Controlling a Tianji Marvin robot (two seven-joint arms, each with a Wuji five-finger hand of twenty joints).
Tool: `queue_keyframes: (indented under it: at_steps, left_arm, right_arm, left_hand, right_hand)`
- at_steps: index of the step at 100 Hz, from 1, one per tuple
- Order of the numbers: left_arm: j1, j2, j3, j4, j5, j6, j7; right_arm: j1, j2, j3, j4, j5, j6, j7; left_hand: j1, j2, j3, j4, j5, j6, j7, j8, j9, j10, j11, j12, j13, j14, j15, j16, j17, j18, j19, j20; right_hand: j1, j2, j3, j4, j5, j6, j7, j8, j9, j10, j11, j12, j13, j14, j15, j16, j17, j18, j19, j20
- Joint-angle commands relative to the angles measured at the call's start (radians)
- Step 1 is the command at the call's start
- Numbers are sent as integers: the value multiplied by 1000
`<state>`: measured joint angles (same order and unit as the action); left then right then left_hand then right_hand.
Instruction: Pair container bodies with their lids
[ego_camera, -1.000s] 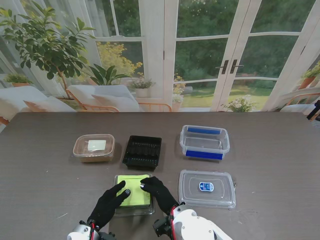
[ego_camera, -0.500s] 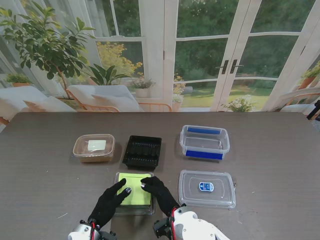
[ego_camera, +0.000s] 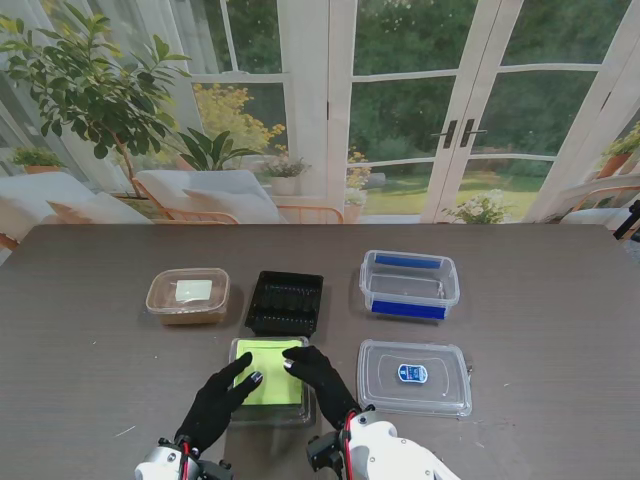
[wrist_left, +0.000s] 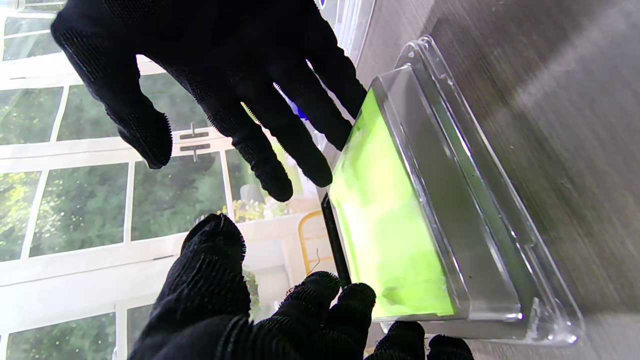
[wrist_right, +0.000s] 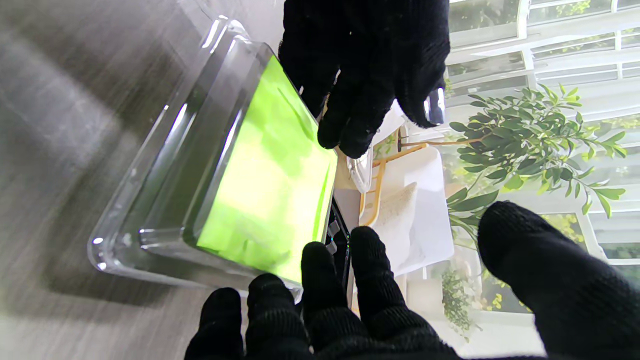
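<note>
Stand view | green-topped lid (ego_camera: 268, 372) long axis runs away from me | both hands (ego_camera: 222, 398) (ego_camera: 318, 375) spread, lifting it

We identify home sunroom: dark wood-grain table (ego_camera: 90, 350), glazed French doors (ego_camera: 450, 110), cushioned lounge chairs (ego_camera: 215, 195), potted tree (ego_camera: 95, 85), garden beyond.

You've got a dark wood-grain desk (ego_camera: 560, 330) in front of white French doors (ego_camera: 455, 110), a leafy potted tree (ego_camera: 95, 85) on your left, cushioned chairs (ego_camera: 215, 195), and bright garden daylight outside.
</note>
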<state>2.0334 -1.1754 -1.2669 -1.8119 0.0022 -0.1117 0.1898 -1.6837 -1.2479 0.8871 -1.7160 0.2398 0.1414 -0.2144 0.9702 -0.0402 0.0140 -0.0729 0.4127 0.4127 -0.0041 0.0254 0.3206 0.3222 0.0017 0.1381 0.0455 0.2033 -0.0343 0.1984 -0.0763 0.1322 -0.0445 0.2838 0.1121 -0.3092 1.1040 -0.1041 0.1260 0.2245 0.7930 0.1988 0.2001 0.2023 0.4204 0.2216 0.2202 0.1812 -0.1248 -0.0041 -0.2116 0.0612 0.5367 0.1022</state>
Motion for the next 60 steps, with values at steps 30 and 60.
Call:
queue_keyframes:
  at_steps: [30,60]
  left_arm:
    - [-38,-11,19,1,-8,-19,-23]
    - [-93,-18,31,28,-28,-21,-16]
  right_arm:
    - [11,-17,-13,-16,1,-22,12]
    - [40,-23,-9,-5,-7,-18,1]
  left_hand:
    - [25,22,-23,35,29,-4,-4,6,29,-29,2,6,55,-31,51,28,66,-63,116,47]
    - [26,22,-22,36,34,-4,-4,7,34,-28,3,7,60,-28,52,29,70,-62,118,48]
  right_hand:
    - [11,-40,23,2,17,-28,1,12,11,-35,2,9,71,-68,110,37,198,-19,1,39]
    - [13,-42,25,1,18,-29,-1,14,15,-37,0,9,71,-67,109,37,200,-18,3,44]
